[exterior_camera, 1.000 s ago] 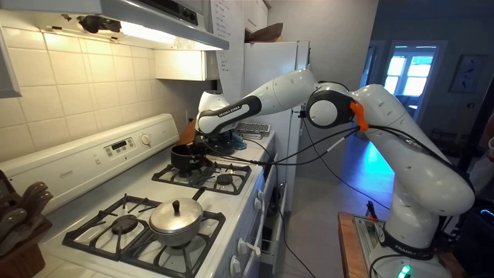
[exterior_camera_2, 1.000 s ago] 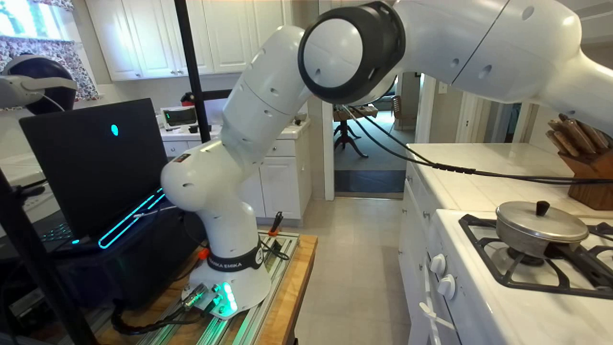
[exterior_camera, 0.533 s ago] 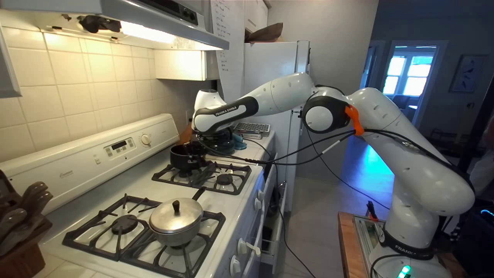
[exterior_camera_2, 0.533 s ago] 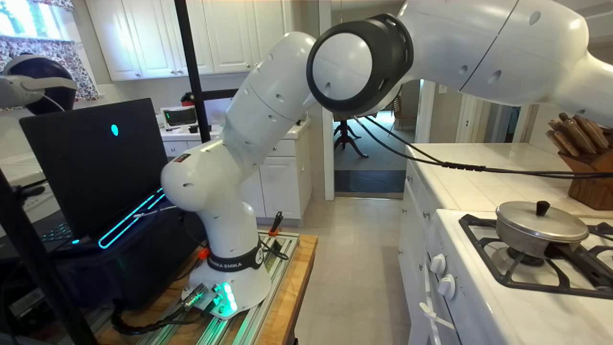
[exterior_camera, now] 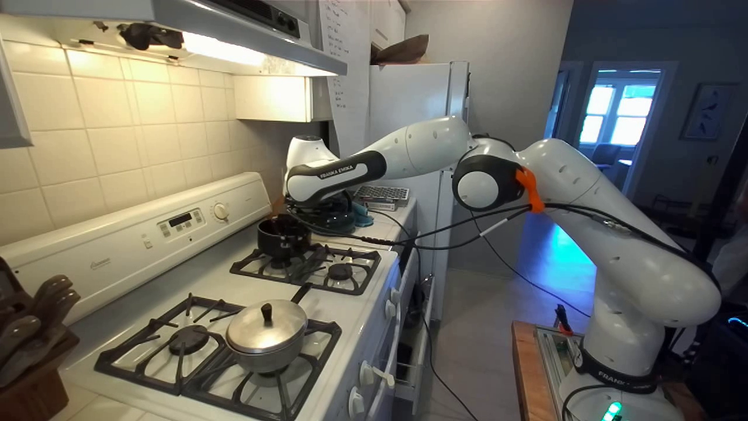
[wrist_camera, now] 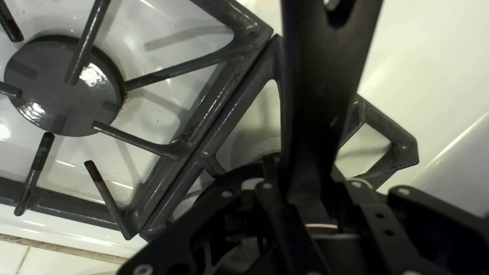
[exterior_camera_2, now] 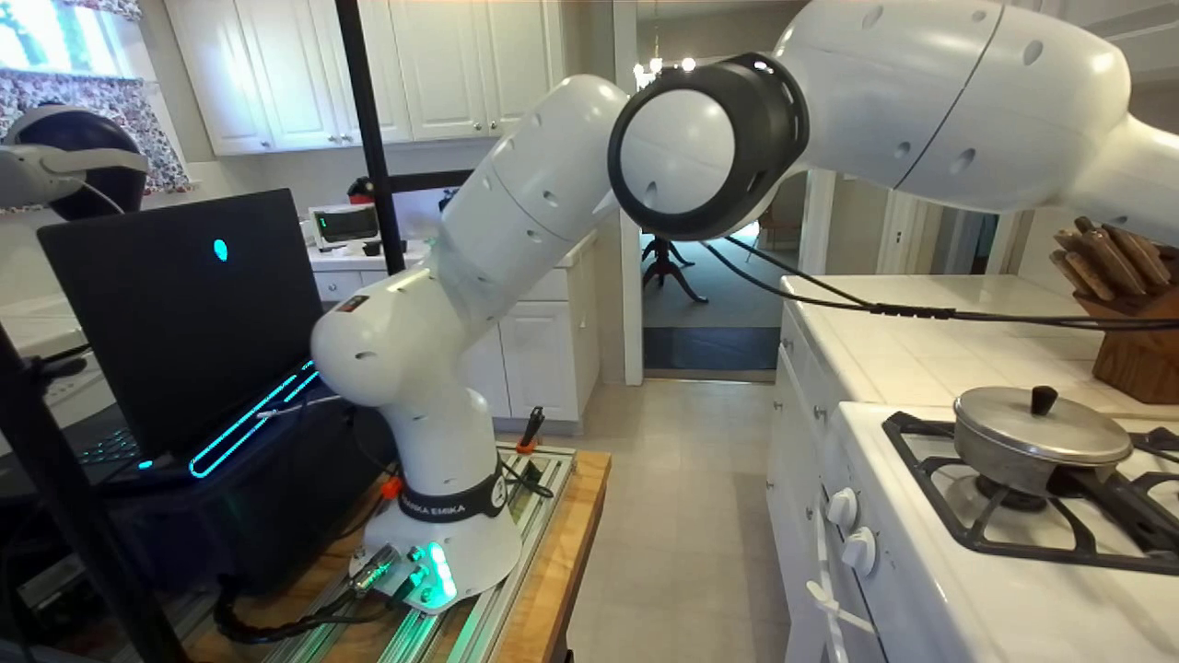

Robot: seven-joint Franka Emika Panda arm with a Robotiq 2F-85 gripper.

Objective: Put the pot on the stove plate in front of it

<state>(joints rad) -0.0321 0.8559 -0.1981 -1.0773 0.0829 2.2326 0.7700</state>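
Observation:
The black pot (exterior_camera: 272, 241) stands over the back burner of the far grate in an exterior view. I cannot tell whether it touches the grate. Its long black handle (wrist_camera: 323, 76) runs up the wrist view, ending in a hanging hole. My gripper (wrist_camera: 311, 187) has its fingers close on both sides of the handle near the pot's rim, shut on it. The gripper (exterior_camera: 294, 234) is partly hidden against the pot in an exterior view. The front burner of that grate, a stove plate (exterior_camera: 340, 271), is uncovered; it also shows in the wrist view (wrist_camera: 65, 88).
A silver lidded pan (exterior_camera: 267, 333) sits on the near grate's front burner, also seen in an exterior view (exterior_camera_2: 1041, 437). The stove's back panel (exterior_camera: 117, 257) rises behind the burners. A range hood (exterior_camera: 251, 35) hangs above. A knife block (exterior_camera: 35, 351) stands at the near end.
The arm's wrist has moved toward the wall and slightly down, and the elbow has sunk. The pot has shifted barely or not at all.

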